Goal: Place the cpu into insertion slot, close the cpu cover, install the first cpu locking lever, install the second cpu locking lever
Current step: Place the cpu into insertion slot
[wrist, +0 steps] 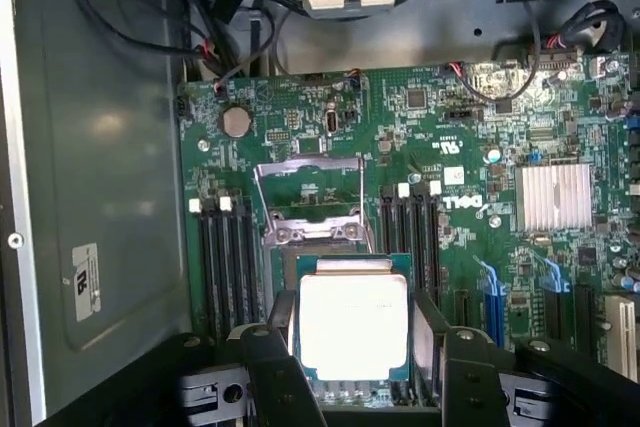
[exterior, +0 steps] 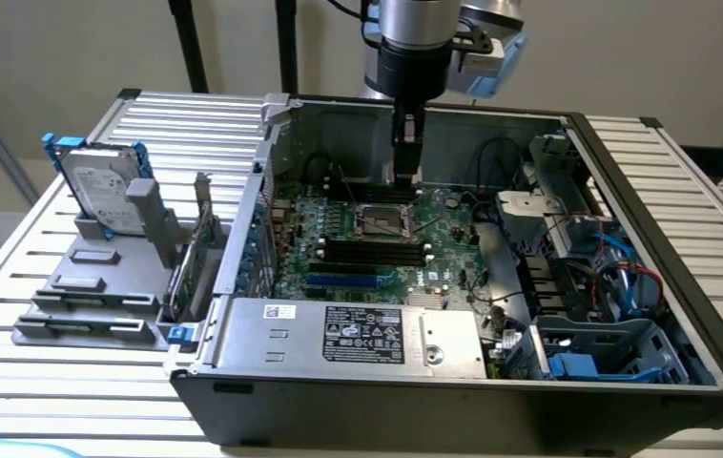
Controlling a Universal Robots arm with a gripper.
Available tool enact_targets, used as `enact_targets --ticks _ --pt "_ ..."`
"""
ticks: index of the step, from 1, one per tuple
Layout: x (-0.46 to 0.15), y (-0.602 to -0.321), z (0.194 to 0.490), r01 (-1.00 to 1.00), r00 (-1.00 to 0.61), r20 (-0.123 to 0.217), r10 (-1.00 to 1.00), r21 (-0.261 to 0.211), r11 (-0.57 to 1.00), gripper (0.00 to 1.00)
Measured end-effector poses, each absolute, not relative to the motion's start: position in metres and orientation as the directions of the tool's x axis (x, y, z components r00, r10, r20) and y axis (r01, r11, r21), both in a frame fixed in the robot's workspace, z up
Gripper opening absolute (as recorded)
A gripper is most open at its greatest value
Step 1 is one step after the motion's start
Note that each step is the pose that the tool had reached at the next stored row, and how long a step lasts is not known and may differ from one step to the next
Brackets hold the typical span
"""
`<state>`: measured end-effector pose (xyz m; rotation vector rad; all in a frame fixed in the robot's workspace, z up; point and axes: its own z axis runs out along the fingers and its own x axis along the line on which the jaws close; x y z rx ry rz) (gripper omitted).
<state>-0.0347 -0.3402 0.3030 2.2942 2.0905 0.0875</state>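
Observation:
The cpu (wrist: 353,322), a pale square chip with a green rim, sits between my gripper's (wrist: 355,347) two black fingers (wrist: 272,347), which press on its opposite edges. It hangs just above the insertion slot (exterior: 383,221), a dark socket with a silver rim on the green motherboard (wrist: 470,147), and hides most of that socket in the wrist view. The cpu cover (wrist: 310,234) stands swung open beyond the chip, and a thin wire lever (wrist: 362,197) is raised beside it. In the exterior view my gripper (exterior: 406,176) points straight down inside the open computer case.
Black memory slots (wrist: 405,237) flank the socket on both sides. A silver heat sink (wrist: 552,195) sits further along the board. The case walls (exterior: 259,191) ring the board, with the power supply (exterior: 349,334) in front, cables (exterior: 616,277) to the exterior view's right and a hard drive (exterior: 94,181) outside on its left.

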Motion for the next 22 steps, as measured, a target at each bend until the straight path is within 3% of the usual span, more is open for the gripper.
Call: enact_targets --ticks 22 --pt "-0.044 -0.336 0.281 0.998 0.023 0.019 1.000 0.065 -0.024 0.55"
